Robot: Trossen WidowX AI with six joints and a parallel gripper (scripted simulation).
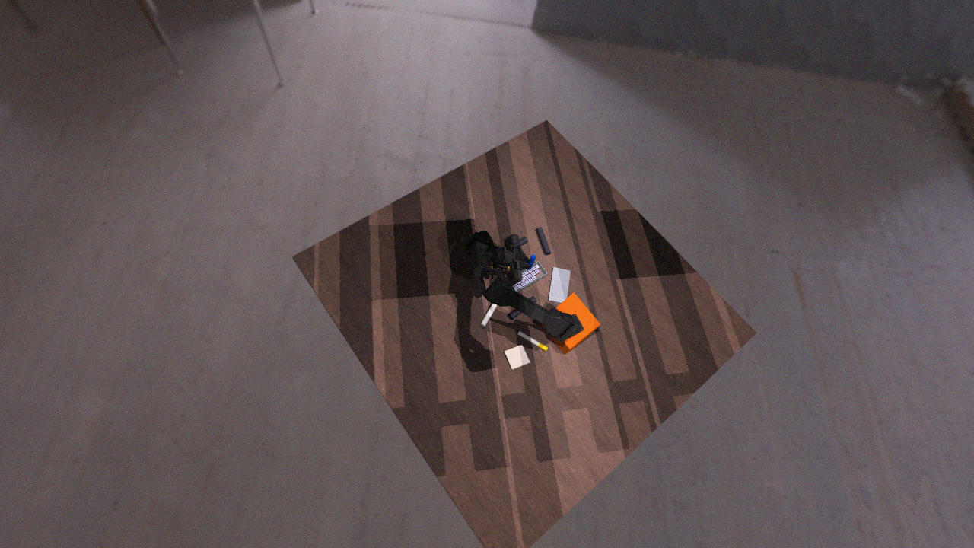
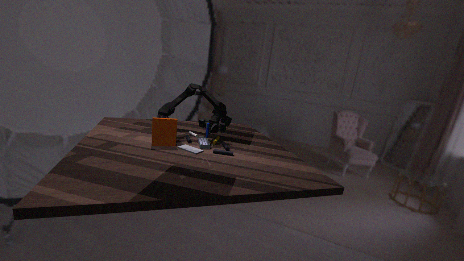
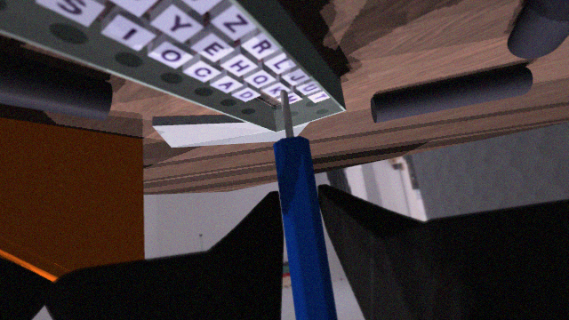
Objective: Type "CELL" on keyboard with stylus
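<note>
My gripper is shut on the blue stylus, which points down with its thin grey tip over the keyboard. In the wrist view the tip overlaps the keys K and M near the keyboard's end; whether it touches a key I cannot tell. A dark gap lies between the D and M keys. The C key, E key and L key are in view, away from the tip.
An orange box stands near the keyboard. A pale slab lies closer. Dark cylinders lie on both sides. A yellow thing, a white marker and a white square also lie there.
</note>
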